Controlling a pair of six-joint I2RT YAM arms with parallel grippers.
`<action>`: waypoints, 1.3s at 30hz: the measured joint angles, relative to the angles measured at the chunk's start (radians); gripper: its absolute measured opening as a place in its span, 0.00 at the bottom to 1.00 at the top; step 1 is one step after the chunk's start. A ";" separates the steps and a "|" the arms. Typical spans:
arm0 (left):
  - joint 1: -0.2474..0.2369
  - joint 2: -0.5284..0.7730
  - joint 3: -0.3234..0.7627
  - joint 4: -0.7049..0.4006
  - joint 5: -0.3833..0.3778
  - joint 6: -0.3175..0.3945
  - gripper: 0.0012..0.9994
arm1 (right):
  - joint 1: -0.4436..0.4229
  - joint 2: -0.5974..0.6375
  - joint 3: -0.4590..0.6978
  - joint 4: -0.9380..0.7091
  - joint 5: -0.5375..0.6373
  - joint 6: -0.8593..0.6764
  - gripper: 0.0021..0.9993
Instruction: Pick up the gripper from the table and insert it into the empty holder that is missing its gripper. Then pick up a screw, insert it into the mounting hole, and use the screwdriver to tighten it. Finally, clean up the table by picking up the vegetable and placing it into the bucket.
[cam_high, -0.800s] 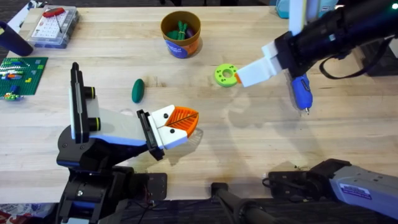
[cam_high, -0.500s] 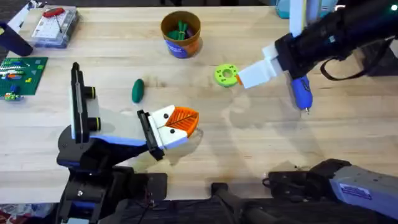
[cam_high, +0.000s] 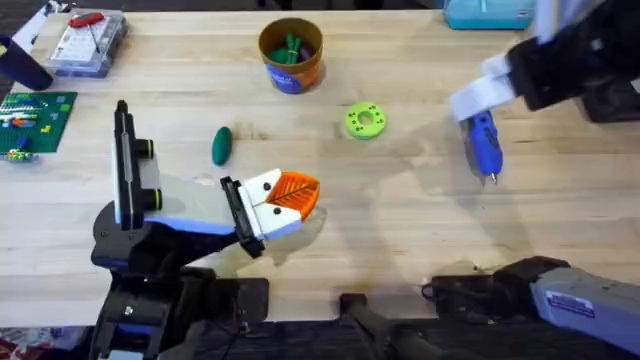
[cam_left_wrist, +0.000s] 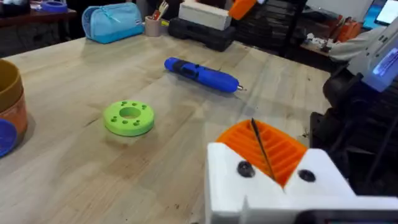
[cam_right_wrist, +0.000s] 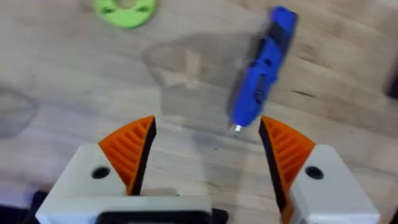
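Right gripper (cam_right_wrist: 205, 155) hangs open, pads spread wide, screwdriver (cam_right_wrist: 261, 71) flat on table just ahead, tip between them. Best to descend squarely, straddle mid-barrel, close across it. Left gripper (cam_left_wrist: 261, 146) pressed closed, empty.

I could not read any words or numbers. The bucket (cam_high: 291, 55) had a blue label band, but its print was too small for me. A sticker on the right arm's base (cam_high: 575, 305) was too blurry too
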 joint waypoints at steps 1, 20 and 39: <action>0.000 0.000 0.000 0.000 0.000 0.000 0.02 | -0.034 0.000 0.000 0.005 0.011 0.003 0.99; 0.000 0.000 0.000 0.000 0.002 0.000 0.02 | -0.426 0.386 -0.036 0.213 -0.137 -0.067 0.99; 0.000 0.000 0.000 0.000 -0.002 0.001 0.02 | -0.496 0.574 -0.115 0.334 -0.256 -0.152 0.99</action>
